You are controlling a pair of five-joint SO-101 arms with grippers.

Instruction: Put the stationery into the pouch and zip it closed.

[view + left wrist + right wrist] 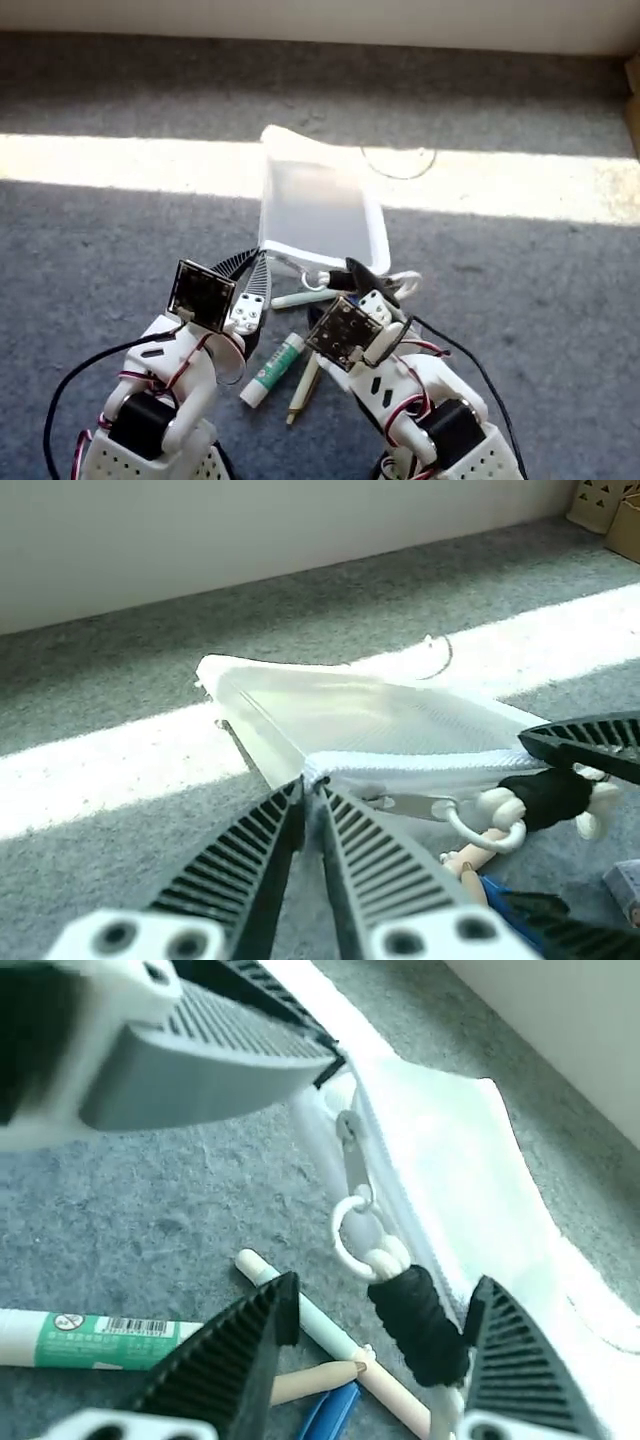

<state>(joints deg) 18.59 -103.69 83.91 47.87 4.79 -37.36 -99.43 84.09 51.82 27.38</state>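
Note:
A white translucent pouch (315, 205) rests with its far end on the carpet and its near corner lifted. My left gripper (312, 792) is shut on its near corner (318, 772); in the high view that gripper (262, 264) sits at the pouch's near left end. The metal zipper pull (354, 1160) lies close to that corner, with a ring, white cord and black tag (420, 1325). My right gripper (385, 1350) stands open with the black tag between its fingers. A green and white glue stick (275, 368), a pale pen (305, 297), a beige pen (303, 390) and a blue item (330, 1415) lie on the carpet between the arms.
Grey carpet (520, 300) covers the floor, crossed by a bright sunlit band (120, 165). A thin loop of thread (400, 165) lies beyond the pouch. A white wall (200, 530) runs along the back. Both arm bases (150, 430) stand at the near edge.

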